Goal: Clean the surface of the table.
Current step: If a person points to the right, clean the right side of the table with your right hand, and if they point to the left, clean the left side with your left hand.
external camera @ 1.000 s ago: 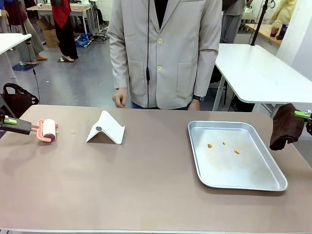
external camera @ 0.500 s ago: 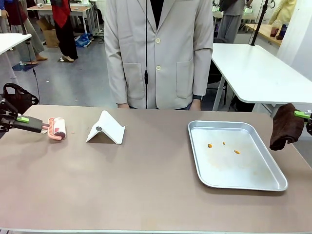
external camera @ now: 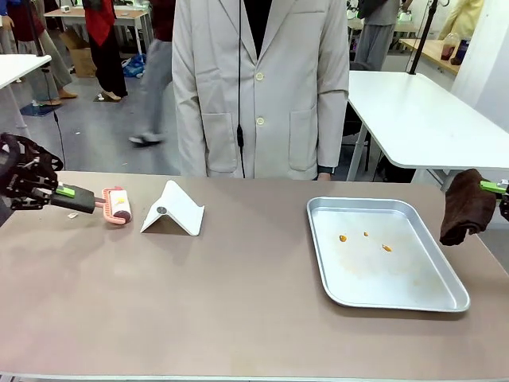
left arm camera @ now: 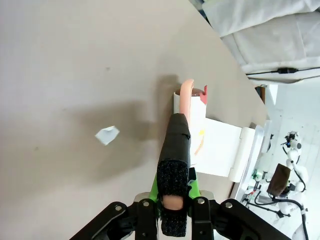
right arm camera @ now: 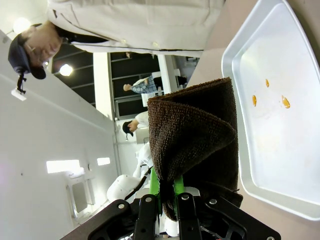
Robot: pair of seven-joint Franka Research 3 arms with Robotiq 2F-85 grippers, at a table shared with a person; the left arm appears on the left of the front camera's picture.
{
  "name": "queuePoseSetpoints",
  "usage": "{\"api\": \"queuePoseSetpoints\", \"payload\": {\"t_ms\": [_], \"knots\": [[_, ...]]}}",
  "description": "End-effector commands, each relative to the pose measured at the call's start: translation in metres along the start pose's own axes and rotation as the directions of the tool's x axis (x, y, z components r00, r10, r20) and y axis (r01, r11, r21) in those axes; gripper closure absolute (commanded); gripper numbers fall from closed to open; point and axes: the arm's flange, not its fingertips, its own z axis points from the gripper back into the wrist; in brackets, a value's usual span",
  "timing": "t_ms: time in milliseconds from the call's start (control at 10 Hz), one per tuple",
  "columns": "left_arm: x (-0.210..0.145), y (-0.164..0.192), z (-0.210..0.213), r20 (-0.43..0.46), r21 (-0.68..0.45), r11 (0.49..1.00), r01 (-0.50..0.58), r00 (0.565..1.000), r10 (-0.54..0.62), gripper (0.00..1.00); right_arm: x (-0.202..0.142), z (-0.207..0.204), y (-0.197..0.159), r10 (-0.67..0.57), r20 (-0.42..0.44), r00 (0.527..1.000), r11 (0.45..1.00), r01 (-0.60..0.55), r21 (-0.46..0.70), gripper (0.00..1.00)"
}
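The brownish table (external camera: pixel 238 302) spans the front view. At its far left my left gripper (external camera: pixel 65 192) is shut on the pink handle (left arm camera: pixel 173 165) of a pink-framed lint roller (external camera: pixel 118 204), whose roll (left arm camera: pixel 191 102) rests on the table (left arm camera: pixel 75 65) just left of a white folded stand (external camera: pixel 172 209). A small white paper scrap (left arm camera: pixel 107 135) lies beside the handle. At the right edge my right gripper (external camera: pixel 497 188) is shut on a dark brown cloth (external camera: pixel 467 205), which hangs in the air beyond the tray. In the right wrist view the cloth (right arm camera: pixel 195 135) droops over the gripper (right arm camera: pixel 167 200).
A silver metal tray (external camera: pixel 445 301) lies on the right half of the table with three orange crumbs (external camera: pixel 386 247) in it. A person in a pale coat (external camera: pixel 258 87) stands at the far edge. A white-topped table (external camera: pixel 413 119) stands behind on the right.
My left gripper has pushed the lint roller rightward along the table, close to the white stand. One of the person's hands has gone out of sight. The right arm and cloth stayed still.
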Motion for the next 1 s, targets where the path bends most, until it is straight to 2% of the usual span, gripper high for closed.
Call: {"api": "queuePoseSetpoints", "payload": {"t_ms": [0, 300, 400, 500, 700, 900], "knots": [[-0.007, 0.020, -0.038, -0.060, 0.094, 0.996, 0.012, 0.998, -0.007, 0.78, -0.002, 0.000, 0.003, 0.001, -0.009, 1.000, 1.000, -0.001, 0.009, 1.00], [-0.006, 0.012, -0.027, -0.038, 0.023, 0.999, 0.024, 0.999, -0.023, 0.78, -0.002, 0.000, 0.003, 0.001, -0.009, 1.000, 1.000, -0.001, 0.009, 1.00], [-0.012, 0.007, -0.013, -0.027, -0.051, 0.997, 0.055, 0.998, -0.057, 0.78, -0.002, 0.000, 0.003, 0.001, -0.009, 1.000, 1.000, -0.001, 0.009, 1.00], [-0.022, -0.001, 0.005, -0.014, -0.166, 0.980, 0.114, 0.993, -0.118, 0.78, -0.002, 0.000, 0.003, 0.001, -0.009, 1.000, 1.000, -0.001, 0.009, 1.00], [-0.050, -0.013, 0.049, 0.042, -0.339, 0.912, 0.231, 0.972, -0.230, 0.78, -0.002, 0.000, 0.003, 0.001, -0.009, 1.000, 1.000, -0.001, 0.009, 1.00], [-0.073, -0.004, 0.094, 0.032, -0.418, 0.870, 0.262, 0.961, -0.274, 0.78, -0.002, 0.000, 0.003, 0.001, -0.009, 1.000, 1.000, -0.001, 0.009, 1.00]]}}
